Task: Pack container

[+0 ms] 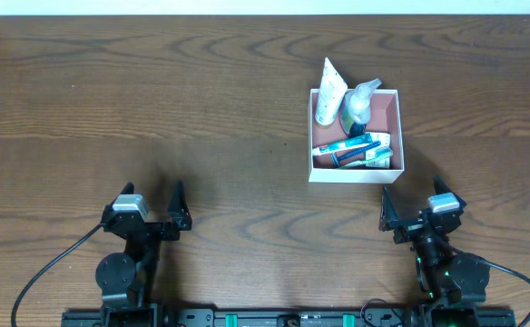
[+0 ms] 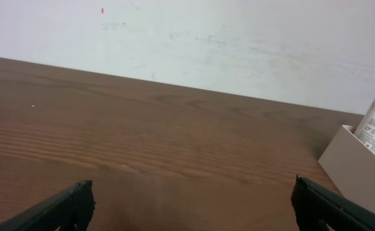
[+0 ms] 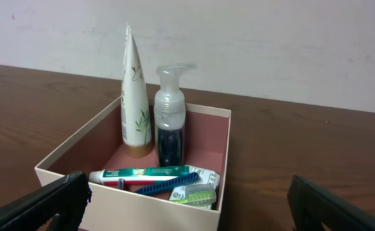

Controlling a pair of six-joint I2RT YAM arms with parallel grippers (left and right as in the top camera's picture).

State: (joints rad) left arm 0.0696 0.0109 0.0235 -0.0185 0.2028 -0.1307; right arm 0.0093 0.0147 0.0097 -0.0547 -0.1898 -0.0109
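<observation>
The container is a square white-walled box with a pink inside, right of centre on the table. It also shows in the right wrist view and at the edge of the left wrist view. Inside stand a white tube and a clear pump bottle. A toothpaste tube, a blue razor and a green-and-white packet lie at its front. My left gripper is open and empty at the near left. My right gripper is open and empty just in front of the container.
The brown wooden table stretches to a pale wall at the back. Cables run from both grippers towards the near edge.
</observation>
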